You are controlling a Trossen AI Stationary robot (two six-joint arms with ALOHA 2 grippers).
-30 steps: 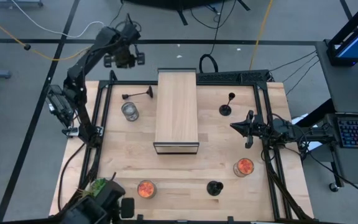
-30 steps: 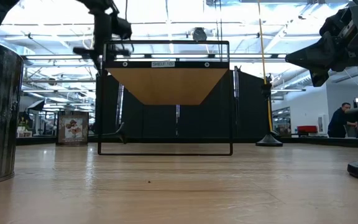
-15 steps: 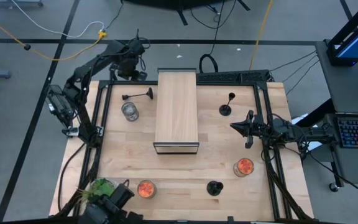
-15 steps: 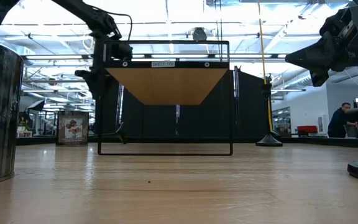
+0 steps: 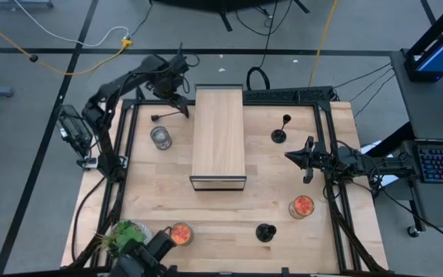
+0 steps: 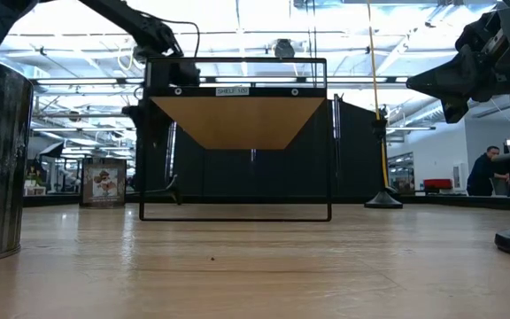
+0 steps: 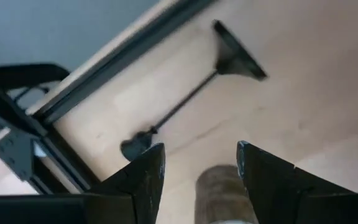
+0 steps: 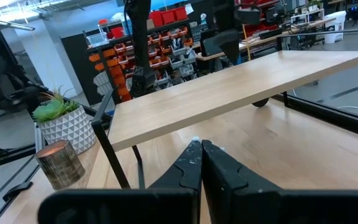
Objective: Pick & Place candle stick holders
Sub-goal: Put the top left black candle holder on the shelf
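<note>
Hovering over the fallen candle holder (image 5: 171, 117) beside the shelf (image 5: 218, 138), the left gripper (image 5: 177, 98) is open; the right gripper (image 5: 292, 156) is closed, empty.

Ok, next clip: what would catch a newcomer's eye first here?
Probably the wooden shelf standing in the middle of the table, then the left gripper poised with fingers apart over a candlestick holder lying on its side by the table's far left corner. Another holder stands upright right of the shelf, near the waiting right gripper.
</note>
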